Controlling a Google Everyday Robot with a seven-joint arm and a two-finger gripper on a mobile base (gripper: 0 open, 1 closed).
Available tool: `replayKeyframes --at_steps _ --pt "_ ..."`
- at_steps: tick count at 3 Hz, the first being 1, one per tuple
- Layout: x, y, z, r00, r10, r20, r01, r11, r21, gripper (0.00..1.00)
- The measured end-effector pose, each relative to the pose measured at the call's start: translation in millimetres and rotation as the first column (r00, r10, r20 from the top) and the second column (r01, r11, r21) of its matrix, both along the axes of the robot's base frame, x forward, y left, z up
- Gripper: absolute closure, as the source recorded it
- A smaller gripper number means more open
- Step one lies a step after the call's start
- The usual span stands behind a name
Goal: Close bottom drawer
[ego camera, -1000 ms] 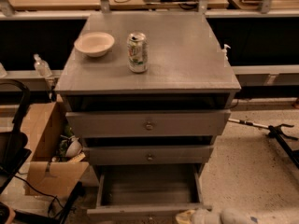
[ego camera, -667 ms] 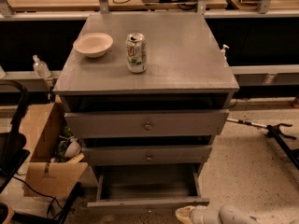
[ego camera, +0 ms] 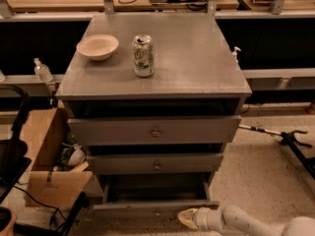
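The bottom drawer (ego camera: 155, 206) of the grey cabinet stands pulled out, its shallow front panel low in the camera view and its grey plank floor (ego camera: 157, 193) showing behind it. The gripper (ego camera: 187, 217) is at the end of the white arm coming in from the lower right. It sits just in front of the drawer's front panel, right of its middle, close to or touching it.
Above are the mid-sized drawer (ego camera: 156, 164) and the widest drawer (ego camera: 155, 130), each with a round knob. A bowl (ego camera: 97, 46) and a soda can (ego camera: 142, 55) stand on the cabinet top. A cardboard box (ego camera: 49, 166) sits to the left, a tool (ego camera: 290, 139) on the floor to the right.
The drawer's front panel has moved in toward the cabinet, so less of its floor shows. The gripper and arm have followed it forward.
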State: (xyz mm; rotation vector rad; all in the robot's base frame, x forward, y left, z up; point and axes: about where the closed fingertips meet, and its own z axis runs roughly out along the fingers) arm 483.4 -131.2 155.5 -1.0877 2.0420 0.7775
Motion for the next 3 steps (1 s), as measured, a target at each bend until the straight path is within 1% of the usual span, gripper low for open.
replayKeyframes --at_steps 1,2,3 --pt "37 24 1 0.9993 0.035 0.013 -0.035 0.999 -0.002 1.00" --pt "34 23 1 0.9993 0.036 0.014 -0.036 0.999 -0.002 1.00" --pt "63 40 2 0.9979 0.061 0.023 -0.061 0.998 -0.011 1.00"
